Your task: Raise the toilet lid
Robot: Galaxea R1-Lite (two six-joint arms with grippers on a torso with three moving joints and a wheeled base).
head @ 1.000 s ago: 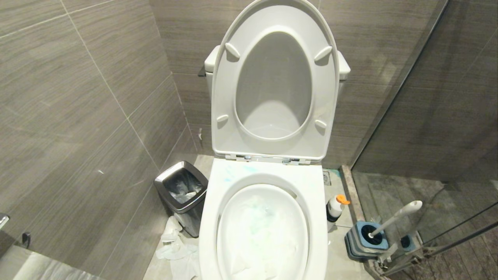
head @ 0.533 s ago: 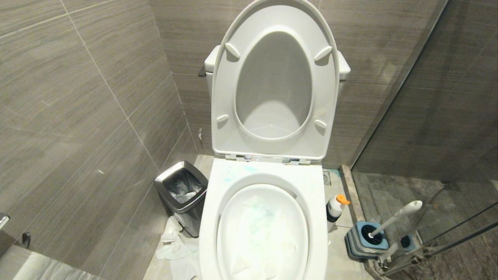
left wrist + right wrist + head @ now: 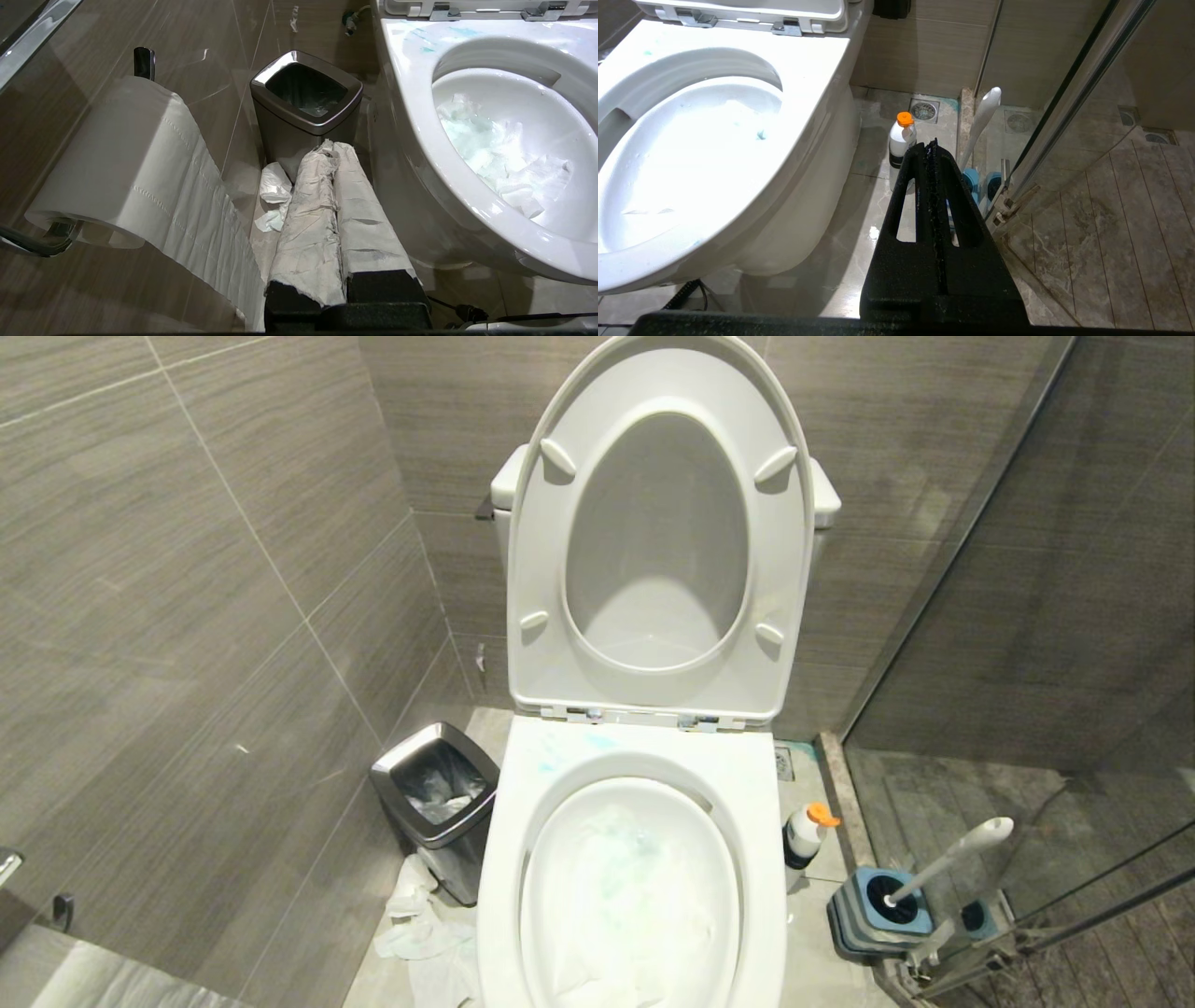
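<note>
While its paper-wrapped fingers [image 3: 322, 196] lie pressed together with nothing between them, the left gripper [image 3: 334, 144] hangs low beside the toilet bowl [image 3: 420, 140], pointing at the steel waste bin [image 3: 306, 100] just beyond its tips, with crumpled tissue [image 3: 275, 196] on the floor beneath and a toilet paper roll [image 3: 117, 154] off to its outer side. The right gripper [image 3: 932, 142] is likewise closed and empty on the bowl's other flank, its tips aimed toward an orange-capped bottle [image 3: 902, 135] and a brush holder [image 3: 971, 182] nearby. Well above and beyond both sets of fingers, the toilet lid [image 3: 663, 364] stands upright against the tank [image 3: 509, 476], the seat ring [image 3: 537, 569] raised with it. The lifting looks finished; the sound course is probably to keep both arms low and clear of the bowl rim, so nothing knocks the lid forward off its hinges [image 3: 644, 717].
</note>
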